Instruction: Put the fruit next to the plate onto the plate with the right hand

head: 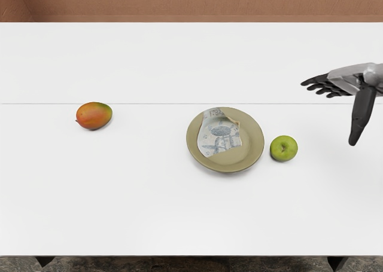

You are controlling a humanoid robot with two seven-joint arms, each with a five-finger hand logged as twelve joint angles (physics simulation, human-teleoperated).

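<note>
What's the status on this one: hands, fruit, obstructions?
Right hand open, empty, up-right of green apple. Left hand not in view. Apple on table beside plate, not on it. Nothing between; mango far left.

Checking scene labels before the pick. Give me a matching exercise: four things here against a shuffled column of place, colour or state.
Things:
1. mango
2. plate
3. green apple
4. right hand

Place, colour or state:
A. just right of the plate, not on it
B. fingers spread, holding nothing, far right
C. alone at far left
D. olive, round, in the centre

Pairs: 1-C, 2-D, 3-A, 4-B
</note>
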